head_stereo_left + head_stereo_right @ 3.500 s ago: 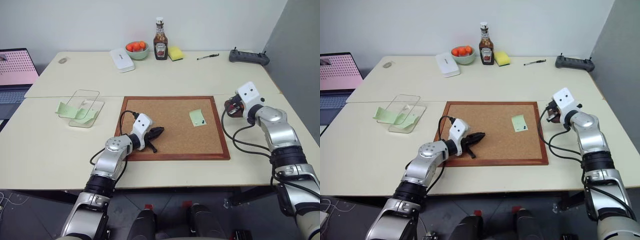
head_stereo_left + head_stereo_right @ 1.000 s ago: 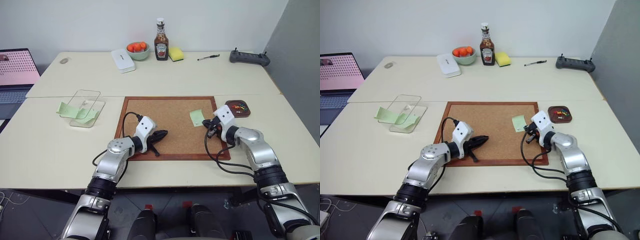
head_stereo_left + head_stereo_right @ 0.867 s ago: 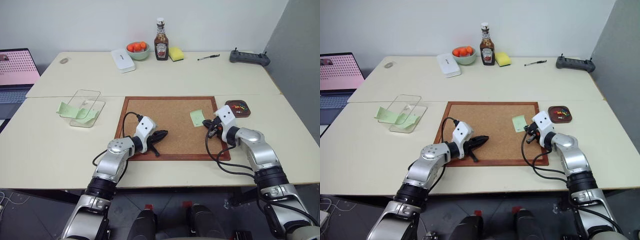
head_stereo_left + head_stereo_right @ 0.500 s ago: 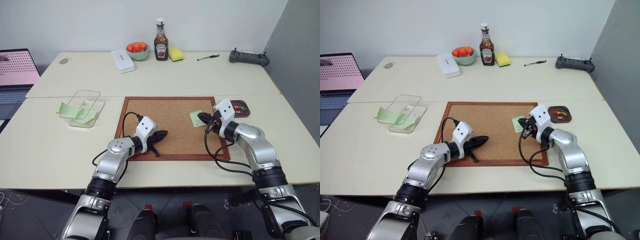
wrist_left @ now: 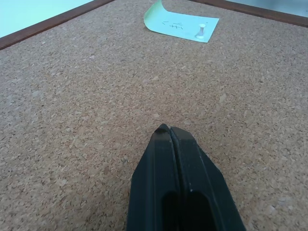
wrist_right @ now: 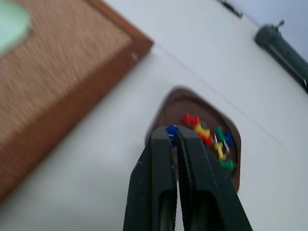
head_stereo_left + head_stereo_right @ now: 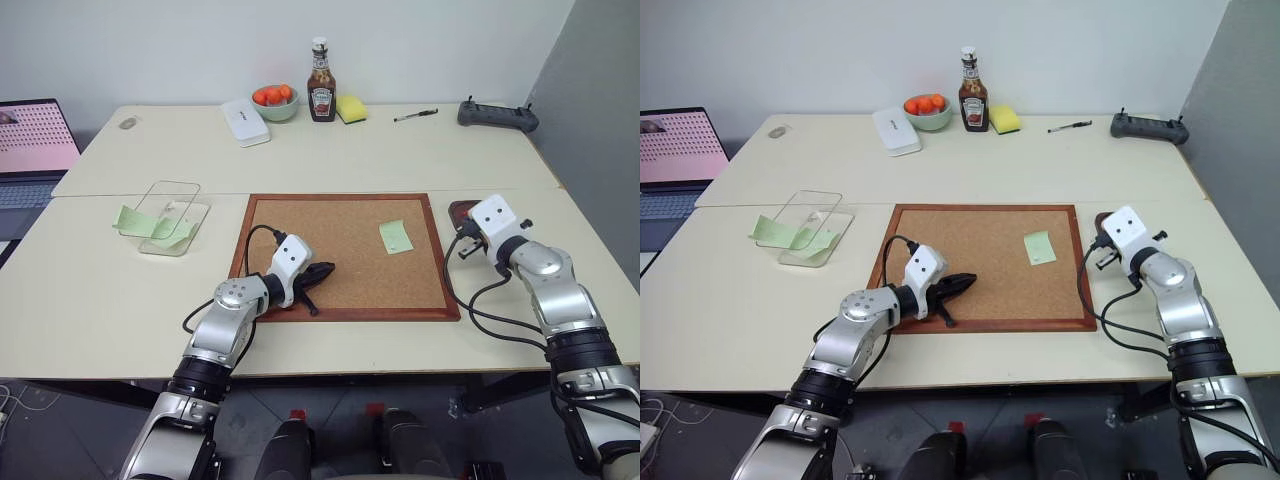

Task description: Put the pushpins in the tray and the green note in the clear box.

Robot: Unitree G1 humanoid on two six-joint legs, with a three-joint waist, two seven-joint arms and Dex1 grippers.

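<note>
My right gripper (image 6: 172,131) is shut on a blue pushpin (image 6: 171,129) just above the near rim of the dark red-brown tray (image 6: 169,103). Several coloured pushpins (image 6: 208,134) lie in the tray. A green note (image 7: 396,236) lies on the corkboard's right part, with a white pushpin (image 5: 200,30) stuck in it. My left gripper (image 5: 168,131) is shut and empty, low over the corkboard's near left part. The clear box (image 7: 172,214) stands at the left of the table with green notes (image 7: 130,218) in and beside it.
The wood-framed corkboard (image 7: 340,300) takes up the table's middle. At the back stand a white case (image 7: 244,120), a bowl of oranges (image 7: 274,100), a ketchup bottle (image 7: 321,80), a yellow sponge (image 7: 351,106), a pen (image 7: 415,114) and a controller (image 7: 497,115). A laptop (image 7: 30,140) sits far left.
My right gripper has swung right, from the green note on the corkboard to the tray, rolling its wrist on the way. The left arm has stayed still.
</note>
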